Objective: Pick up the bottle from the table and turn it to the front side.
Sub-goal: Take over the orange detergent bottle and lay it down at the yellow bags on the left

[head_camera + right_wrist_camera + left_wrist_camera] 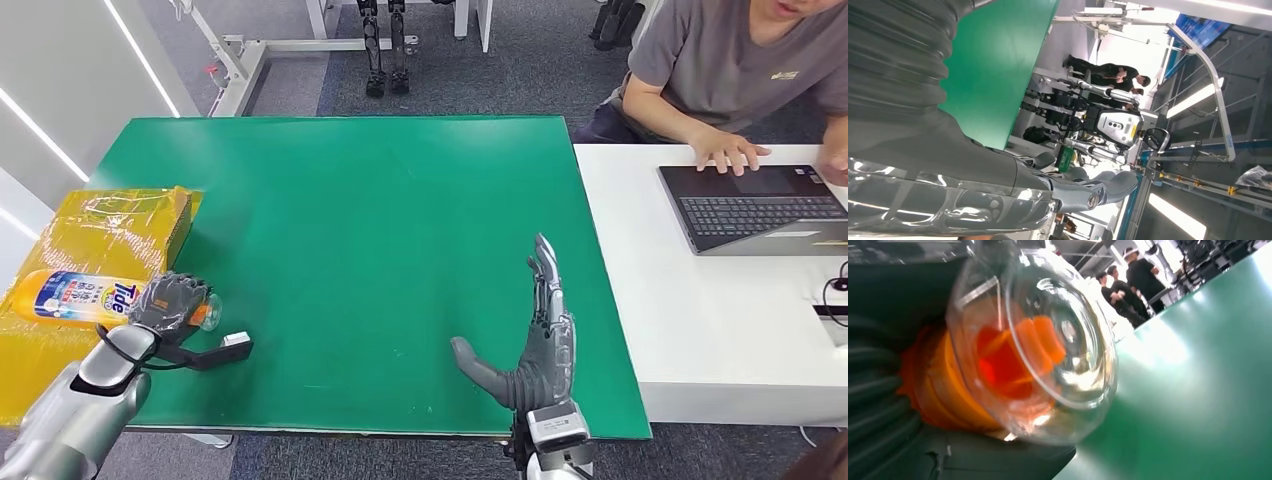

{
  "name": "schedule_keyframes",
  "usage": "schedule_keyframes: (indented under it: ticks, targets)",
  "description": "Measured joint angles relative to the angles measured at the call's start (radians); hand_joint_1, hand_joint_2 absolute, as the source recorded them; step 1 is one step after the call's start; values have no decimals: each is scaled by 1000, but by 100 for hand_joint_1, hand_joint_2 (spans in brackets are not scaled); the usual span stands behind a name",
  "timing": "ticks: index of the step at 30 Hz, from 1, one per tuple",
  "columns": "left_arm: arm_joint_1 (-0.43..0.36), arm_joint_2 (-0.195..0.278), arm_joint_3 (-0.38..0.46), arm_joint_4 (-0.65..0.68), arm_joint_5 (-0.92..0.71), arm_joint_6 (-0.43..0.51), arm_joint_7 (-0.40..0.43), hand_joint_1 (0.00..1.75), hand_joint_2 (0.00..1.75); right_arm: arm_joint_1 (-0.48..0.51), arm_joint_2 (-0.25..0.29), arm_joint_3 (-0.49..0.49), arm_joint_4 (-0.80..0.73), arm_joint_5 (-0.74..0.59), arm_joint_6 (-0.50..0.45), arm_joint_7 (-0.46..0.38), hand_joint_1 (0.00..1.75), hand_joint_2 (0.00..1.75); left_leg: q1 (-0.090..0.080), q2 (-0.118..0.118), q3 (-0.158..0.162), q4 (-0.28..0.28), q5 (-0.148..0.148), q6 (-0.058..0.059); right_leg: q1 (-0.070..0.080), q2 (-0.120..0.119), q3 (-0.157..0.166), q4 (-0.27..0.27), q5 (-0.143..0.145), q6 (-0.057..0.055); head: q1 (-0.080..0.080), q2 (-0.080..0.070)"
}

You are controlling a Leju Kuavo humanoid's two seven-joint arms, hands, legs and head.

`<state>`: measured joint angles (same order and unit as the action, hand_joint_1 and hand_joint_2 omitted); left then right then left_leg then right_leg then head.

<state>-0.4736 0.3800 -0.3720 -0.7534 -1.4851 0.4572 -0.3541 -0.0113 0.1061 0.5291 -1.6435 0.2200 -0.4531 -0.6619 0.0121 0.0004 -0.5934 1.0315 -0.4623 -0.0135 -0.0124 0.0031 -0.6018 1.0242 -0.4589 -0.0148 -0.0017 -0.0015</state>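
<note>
While the left hand grips the bottle at its capped end, lying sideways at the green surface's left edge over yellow packaging, pickup looks begun, turning remains; right hand hovers flat, fingers spread, holding nothing.

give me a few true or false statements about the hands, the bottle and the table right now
1. The left hand grips the Tide bottle near its cap end. True.
2. The bottle stands upright on the green table. False: it lies sideways, over the yellow box.
3. The right hand holds a second bottle. False: it is open and holds nothing.
4. A person has a hand on a laptop. True.
</note>
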Motion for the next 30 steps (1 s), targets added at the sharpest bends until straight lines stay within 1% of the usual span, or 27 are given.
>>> schedule_keyframes:
  ticks: [4,8,14,18,23,27,30]
  targets:
    - [-35,-23,3,0,45,0,-43,175,175,1,0,0,-4,4,1,7,0,175,0,0,0,0,0,0,0,0,0,0,0,0,0,0]
    - [-54,-41,4,0,66,0,-60,175,175,1,3,0,-4,4,1,10,0,175,0,1,0,0,0,0,0,1,0,0,0,0,0,0]
    - [-58,-49,5,0,79,0,-67,175,175,2,3,0,-4,6,1,10,0,175,0,0,0,0,0,0,0,0,0,0,0,0,0,0]
    - [-58,-65,12,6,102,-22,-76,175,175,14,3,2,-4,5,-8,2,0,175,0,0,0,0,0,0,0,0,0,0,0,0,0,0]
    - [-57,-63,21,21,117,-21,-95,175,175,19,2,5,-4,0,-17,0,0,175,0,0,0,0,0,0,0,0,0,0,0,0,0,0]
    - [-53,-63,23,30,127,-39,-114,2,175,19,0,9,-4,0,-21,0,0,175,0,0,0,0,0,0,0,0,0,0,0,0,0,0]
    - [-46,-63,22,35,142,-79,-129,0,175,18,-2,15,-4,-3,-29,1,0,175,0,0,-1,0,0,0,0,0,0,0,0,0,0,0]
